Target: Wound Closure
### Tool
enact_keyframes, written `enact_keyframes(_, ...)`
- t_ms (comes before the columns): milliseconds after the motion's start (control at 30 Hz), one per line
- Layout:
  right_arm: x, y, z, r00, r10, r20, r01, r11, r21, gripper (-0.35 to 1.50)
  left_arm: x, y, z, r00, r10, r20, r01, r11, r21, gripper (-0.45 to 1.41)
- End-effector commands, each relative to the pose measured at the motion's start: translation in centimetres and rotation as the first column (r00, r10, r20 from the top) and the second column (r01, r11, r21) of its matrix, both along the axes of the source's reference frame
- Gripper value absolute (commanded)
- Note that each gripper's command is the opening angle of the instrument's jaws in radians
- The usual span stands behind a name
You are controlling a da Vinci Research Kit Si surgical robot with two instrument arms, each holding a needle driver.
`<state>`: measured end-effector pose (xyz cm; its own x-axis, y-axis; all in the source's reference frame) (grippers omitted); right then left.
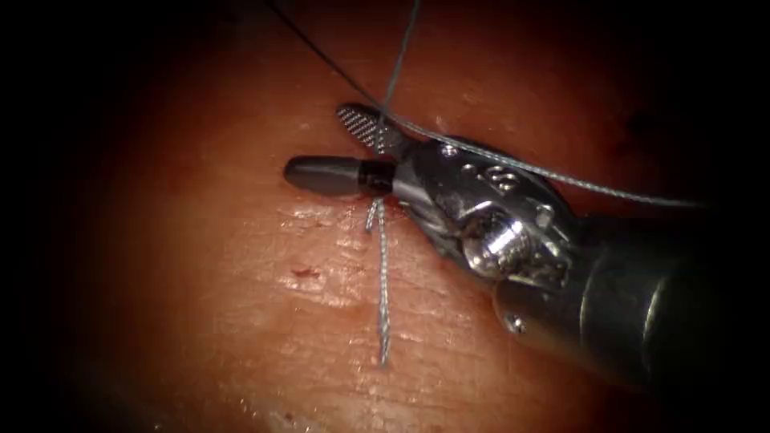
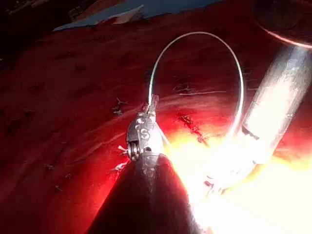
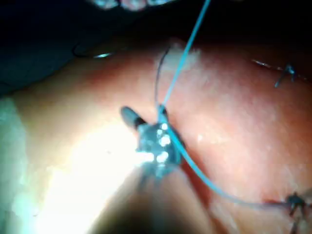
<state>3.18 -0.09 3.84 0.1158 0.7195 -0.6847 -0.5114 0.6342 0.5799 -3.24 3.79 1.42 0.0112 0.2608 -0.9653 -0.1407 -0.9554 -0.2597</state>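
The right arm's silver wristed claw (image 1: pixel 353 152) is seen wide open over the reddish pork tissue (image 1: pixel 241 321), the grey braided thread (image 1: pixel 399 72) lying between its jaws. Nothing is clamped in it. In the left wrist view, the left claw (image 2: pixel 152 105) is closed on a loop of that thread.

endoscope: close, above-front | wrists: along shafts, very close | shared: tissue (image 1: pixel 241 321), thread (image 1: pixel 383 281)

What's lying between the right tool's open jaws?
Thread crosses between the right tool's open jaws, over its wrist. A cut end of thread lies on the tissue below. The wrist covers the rest.
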Motion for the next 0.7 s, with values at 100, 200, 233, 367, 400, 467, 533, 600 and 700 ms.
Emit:
enact_keyframes(100, 0.07, 0.00, 0.16, 1.000, -0.006, 0.006, 0.006, 1.000, -0.007, 1.30, -0.03, 0.05, -0.01, 1.000, 0.000, 0.003, 0.000, 1.000, -0.002, -0.45)
enact_keyframes(200, 0.06, -0.01, 0.25, 1.000, -0.010, 0.005, 0.010, 1.000, -0.012, 1.30, -0.04, 0.04, -0.04, 1.000, 0.005, 0.007, -0.005, 1.000, -0.001, -0.45)
enact_keyframes(233, 0.05, -0.01, 0.25, 1.000, -0.010, 0.005, 0.010, 1.000, -0.013, 1.31, -0.04, 0.03, -0.05, 1.000, 0.007, 0.010, -0.007, 1.000, -0.002, -0.45)
enact_keyframes(367, 0.08, 0.02, 0.23, 1.000, -0.006, 0.003, 0.007, 1.000, -0.011, 1.31, -0.05, 0.01, -0.07, 1.000, 0.008, 0.011, -0.008, 1.000, -0.001, -0.45)
enact_keyframes(400, 0.08, 0.03, 0.22, 1.000, -0.004, 0.001, 0.004, 1.000, -0.011, 1.31, -0.05, 0.01, -0.07, 1.000, 0.008, 0.011, -0.008, 1.000, -0.001, -0.45)
enact_keyframes(467, 0.10, 0.05, 0.21, 1.000, -0.002, -0.001, 0.002, 1.000, -0.011, 1.31, -0.06, 0.01, -0.07, 1.000, 0.008, 0.011, -0.008, 1.000, -0.001, -0.45)
enact_keyframes(533, 0.12, 0.06, 0.22, 1.000, 0.000, 0.000, 0.000, 1.000, -0.011, 1.31, -0.06, 0.01, -0.07, 1.000, 0.008, 0.011, -0.008, 1.000, -0.001, -0.45)
enact_keyframes(600, 0.14, 0.07, 0.23, 1.000, 0.001, 0.001, -0.001, 1.000, -0.011, 1.31, -0.06, 0.01, -0.07, 1.000, 0.008, 0.011, -0.008, 1.000, -0.001, -0.45)
enact_keyframes(700, 0.16, 0.09, 0.24, 1.000, 0.003, 0.002, -0.003, 1.000, -0.011, 1.31, -0.06, 0.01, -0.07, 1.000, 0.008, 0.011, -0.008, 1.000, -0.001, -0.45)
